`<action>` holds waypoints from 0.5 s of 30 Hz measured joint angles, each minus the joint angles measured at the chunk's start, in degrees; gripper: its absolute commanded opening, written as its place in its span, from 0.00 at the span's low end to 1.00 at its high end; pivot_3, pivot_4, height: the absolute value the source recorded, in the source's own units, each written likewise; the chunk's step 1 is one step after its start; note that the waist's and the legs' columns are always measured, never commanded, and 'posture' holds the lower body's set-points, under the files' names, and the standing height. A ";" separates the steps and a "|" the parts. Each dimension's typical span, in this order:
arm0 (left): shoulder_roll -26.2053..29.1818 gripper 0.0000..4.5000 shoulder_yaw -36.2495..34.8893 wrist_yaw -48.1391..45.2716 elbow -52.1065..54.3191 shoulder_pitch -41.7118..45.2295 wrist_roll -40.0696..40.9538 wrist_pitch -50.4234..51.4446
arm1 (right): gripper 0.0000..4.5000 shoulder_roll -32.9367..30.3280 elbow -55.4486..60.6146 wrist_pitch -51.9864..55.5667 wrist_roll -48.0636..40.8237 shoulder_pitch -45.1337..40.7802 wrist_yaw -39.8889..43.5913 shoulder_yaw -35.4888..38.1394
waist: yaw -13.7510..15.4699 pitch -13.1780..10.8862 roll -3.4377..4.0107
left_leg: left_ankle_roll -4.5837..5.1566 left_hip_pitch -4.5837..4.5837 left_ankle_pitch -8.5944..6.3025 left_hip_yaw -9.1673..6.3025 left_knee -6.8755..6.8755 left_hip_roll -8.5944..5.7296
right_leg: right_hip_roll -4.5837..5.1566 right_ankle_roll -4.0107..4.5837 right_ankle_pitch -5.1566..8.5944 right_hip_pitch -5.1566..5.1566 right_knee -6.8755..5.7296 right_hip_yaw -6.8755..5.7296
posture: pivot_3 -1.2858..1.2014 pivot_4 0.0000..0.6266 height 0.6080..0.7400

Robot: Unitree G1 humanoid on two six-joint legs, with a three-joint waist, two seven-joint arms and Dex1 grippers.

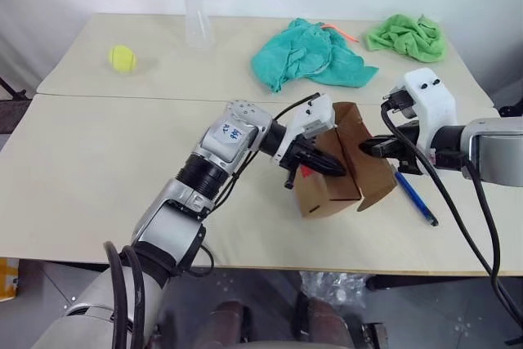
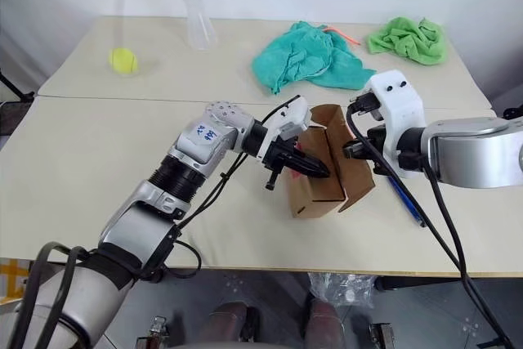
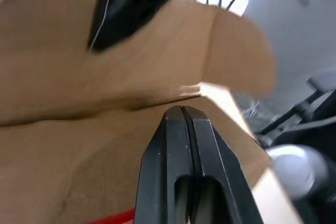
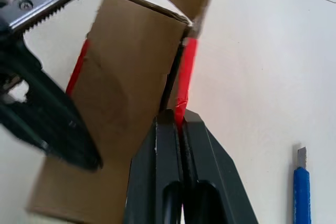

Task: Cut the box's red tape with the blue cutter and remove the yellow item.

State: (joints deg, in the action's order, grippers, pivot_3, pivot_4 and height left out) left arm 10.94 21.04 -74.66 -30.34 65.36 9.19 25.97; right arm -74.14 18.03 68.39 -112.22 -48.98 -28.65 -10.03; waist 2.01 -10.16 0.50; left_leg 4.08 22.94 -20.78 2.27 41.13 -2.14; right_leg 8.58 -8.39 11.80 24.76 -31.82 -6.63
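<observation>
- Two robot arms meet at a small brown cardboard box (image 1: 331, 181) near the front edge of a pale table (image 1: 98, 169).
- One of the box's flaps stands open and the other lies shut, with strips of red tape (image 4: 185, 74) along their edges.
- The left gripper (image 1: 323, 163), fingers pressed together, reaches in over the shut flap, holding nothing.
- The right gripper (image 1: 372, 149), at the box's right side, is clamped on a flap edge where the red tape runs.
- A blue cutter (image 1: 415, 196) lies flat on the table just right of the box, untouched.
- Farther back lie a teal cloth (image 1: 306, 55), a green cloth (image 1: 407, 37), a clear plastic cup (image 1: 197, 18) and, far left, a tennis ball (image 1: 122, 58).
</observation>
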 measured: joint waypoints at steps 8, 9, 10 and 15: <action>5.09 0.00 -0.31 -0.57 0.65 -0.92 -0.57 -1.10 | 0.01 -8.30 2.30 -2.83 0.11 10.95 4.45 6.06 | 0.76 0.01 0.01 | 0.01 0.01 0.00 -0.01 0.10 0.02 | 0.00 0.00 0.00 -0.03 -0.02 -0.02 | 0.52 0.24 1.00; 5.82 0.00 -0.30 -0.54 0.88 -1.12 -0.63 -1.10 | 0.01 -9.08 2.35 -3.34 0.11 12.78 4.90 6.98 | 0.84 0.01 0.01 | 0.00 0.00 0.00 -0.01 0.12 0.02 | 0.00 0.00 0.00 -0.06 -0.03 -0.02 | 0.52 0.24 1.00; 6.72 0.00 -0.31 -0.51 1.47 -1.57 -0.72 -1.08 | 0.01 -9.78 2.43 -3.56 0.10 15.13 5.28 8.39 | 0.90 0.01 0.01 | 0.01 -0.02 0.00 -0.01 0.15 0.02 | 0.00 0.01 -0.01 -0.09 -0.03 -0.02 | 0.52 0.24 1.00; 10.69 0.00 -0.52 -0.10 4.99 -4.50 -1.58 0.11 | 0.01 -10.92 2.53 -4.68 0.09 24.82 5.77 12.84 | 1.14 0.02 0.03 | 0.01 -0.19 0.00 -0.02 0.20 0.03 | 0.03 0.04 -0.04 -0.27 -0.06 0.04 | 0.52 0.24 1.00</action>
State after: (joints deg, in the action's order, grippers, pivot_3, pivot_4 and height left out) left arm 21.63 20.53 -74.76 -25.36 60.86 7.61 26.08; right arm -85.06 20.56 63.71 -112.13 -24.17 -22.89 2.81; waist 3.16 -10.13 0.53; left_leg 4.08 22.75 -20.79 2.25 41.33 -2.11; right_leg 8.61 -8.35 11.76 24.49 -31.87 -6.59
